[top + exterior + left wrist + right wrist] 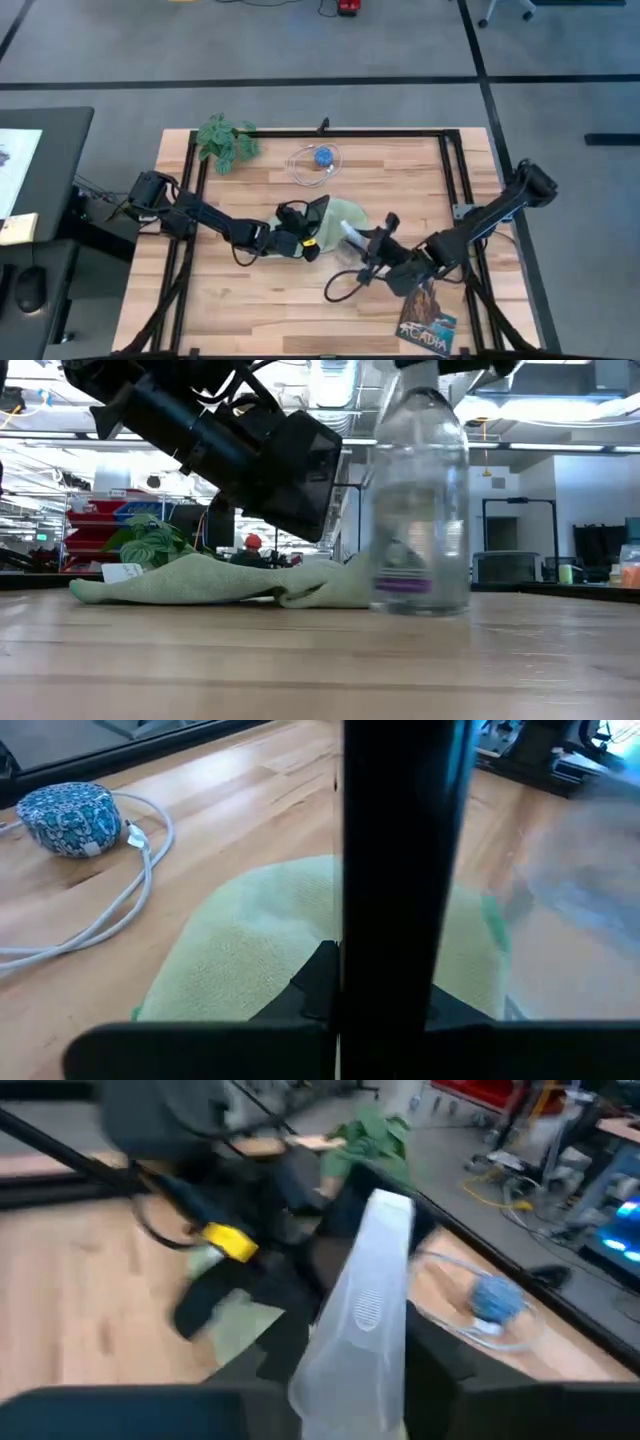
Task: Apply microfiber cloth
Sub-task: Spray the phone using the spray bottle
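High view: the microfiber cloth (340, 217) lies spread near the middle of the wooden table (260, 300), between the two arms. The left gripper (311, 214) is at its near edge, clamped on a thin black phone (400, 870) held on edge over the fabric. The right gripper (372, 247) is closed around a clear spray bottle (420, 500), which stands just beside the cloth's other side.

The cloth looks light, limp and grippy; it should bunch instead of sliding, so a pinch at a free corner or the raised fold seems best. In the low view it lies flat and rumpled, with its white tag (122, 572) at one end. Its long axis probably runs diagonally across the table, though the arms hide much of its outline.
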Robot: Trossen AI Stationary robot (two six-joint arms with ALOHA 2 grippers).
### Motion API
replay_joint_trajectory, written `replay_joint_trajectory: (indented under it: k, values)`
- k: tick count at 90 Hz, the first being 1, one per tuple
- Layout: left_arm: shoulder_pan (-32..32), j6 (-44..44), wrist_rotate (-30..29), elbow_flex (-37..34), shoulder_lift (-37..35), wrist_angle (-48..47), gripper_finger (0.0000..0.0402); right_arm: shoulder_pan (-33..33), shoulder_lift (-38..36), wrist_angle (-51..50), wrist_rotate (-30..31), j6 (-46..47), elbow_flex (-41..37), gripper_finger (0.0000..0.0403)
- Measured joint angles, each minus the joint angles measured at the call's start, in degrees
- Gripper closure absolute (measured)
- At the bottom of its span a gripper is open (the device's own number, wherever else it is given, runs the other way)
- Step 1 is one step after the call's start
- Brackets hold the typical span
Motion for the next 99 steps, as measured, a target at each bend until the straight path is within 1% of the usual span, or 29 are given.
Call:
replay_joint_trajectory:
  k: [19, 36, 47, 58, 73, 79, 99]
  values:
    - [0.2, 0.3, 1.6, 0.0, 0.0, -0.1, 0.0391, 1.4, -6.4, -13.7, -1.1, 4.0, -0.2, 0.0316]
    - [1.3, 0.6, 2.8, -0.1, 0.1, -3.2, 0.0391, 2.0, -12.6, -28.1, -3.4, 12.2, -0.2, 0.0316]
    - [3.2, 2.0, 4.7, -0.1, 1.9, -1.3, 0.0393, 2.1, -14.3, -34.7, -4.9, 17.4, -0.2, 0.0316]
    - [5.1, 3.2, 7.6, -0.1, 4.5, 1.4, 0.0393, 2.5, -14.0, -36.3, -4.9, 20.1, -0.2, 0.0315]
    - [5.4, 2.7, 8.5, 0.0, 8.2, 1.8, 0.0394, 2.7, -12.2, -36.0, -4.0, 20.3, 0.0, 0.0292]
    - [5.0, 2.3, 8.5, 0.0, 8.5, 2.0, 0.0394, 2.8, -12.0, -36.0, -4.0, 19.1, 0.0, 0.0282]
    - [3.7, 2.7, 8.3, 0.0, 8.0, 1.5, 0.0395, 3.2, -14.1, -36.6, -7.7, 12.4, 0.0, 0.0244]
